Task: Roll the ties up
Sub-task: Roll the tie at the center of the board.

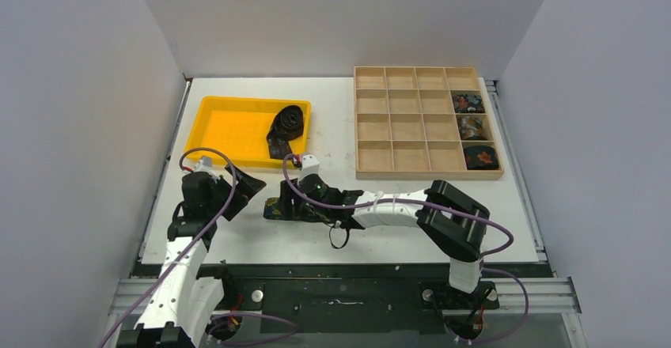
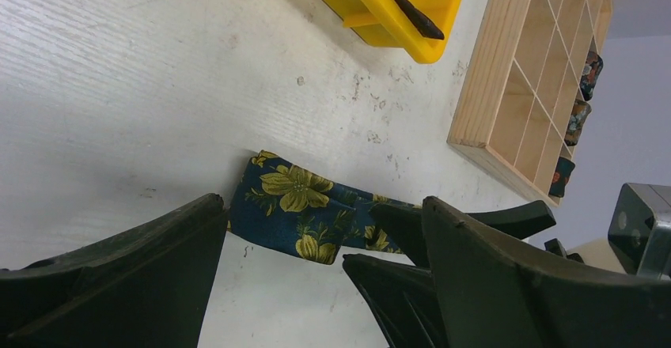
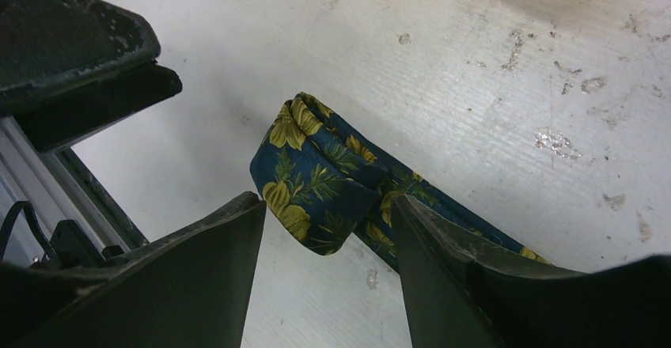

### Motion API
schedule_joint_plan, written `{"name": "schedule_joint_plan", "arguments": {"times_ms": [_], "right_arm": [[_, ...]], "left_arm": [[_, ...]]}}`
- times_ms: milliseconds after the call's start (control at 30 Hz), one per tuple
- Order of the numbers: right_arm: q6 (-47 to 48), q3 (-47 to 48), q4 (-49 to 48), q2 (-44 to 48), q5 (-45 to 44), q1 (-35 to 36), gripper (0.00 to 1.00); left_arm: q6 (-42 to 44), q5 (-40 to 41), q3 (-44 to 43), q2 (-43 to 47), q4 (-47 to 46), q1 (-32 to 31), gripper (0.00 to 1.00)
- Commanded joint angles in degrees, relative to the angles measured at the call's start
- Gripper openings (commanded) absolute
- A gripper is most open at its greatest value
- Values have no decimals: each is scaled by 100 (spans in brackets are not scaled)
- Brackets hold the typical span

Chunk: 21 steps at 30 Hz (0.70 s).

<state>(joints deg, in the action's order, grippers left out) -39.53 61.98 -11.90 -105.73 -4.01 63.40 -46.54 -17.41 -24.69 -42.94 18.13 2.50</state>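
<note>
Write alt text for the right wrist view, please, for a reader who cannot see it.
A navy tie with yellow flowers lies on the scuffed white table, its end folded back on itself, between the open fingers of the right gripper. The left gripper's finger fills the upper left corner.

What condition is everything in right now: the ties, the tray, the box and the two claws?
Floral tie on the table: lying flat, end folded over, not rolled.
Dark tie in the yellow tray: loosely coiled.
Three ties in the wooden box: rolled, one per compartment, right column.
Wooden box: other compartments empty.
Left gripper: open, holding nothing.
Right gripper: open, straddling the floral tie.
</note>
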Motion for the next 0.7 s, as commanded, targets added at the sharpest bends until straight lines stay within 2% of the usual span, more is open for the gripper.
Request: {"name": "schedule_joint_plan", "arguments": {"times_ms": [0,467,667], "right_arm": [[-115,283,49,-121,19,-67,59],[-200,-106,66,-315,141,-315,54],[-204,-348,-31,-266,203,-420,54]], "left_arm": [[-12,-21,-36,-82,-297,-65,91],[137,54,-127,-471,-229,-207,90],[198,309,-262,-701,5,-585,89]]}}
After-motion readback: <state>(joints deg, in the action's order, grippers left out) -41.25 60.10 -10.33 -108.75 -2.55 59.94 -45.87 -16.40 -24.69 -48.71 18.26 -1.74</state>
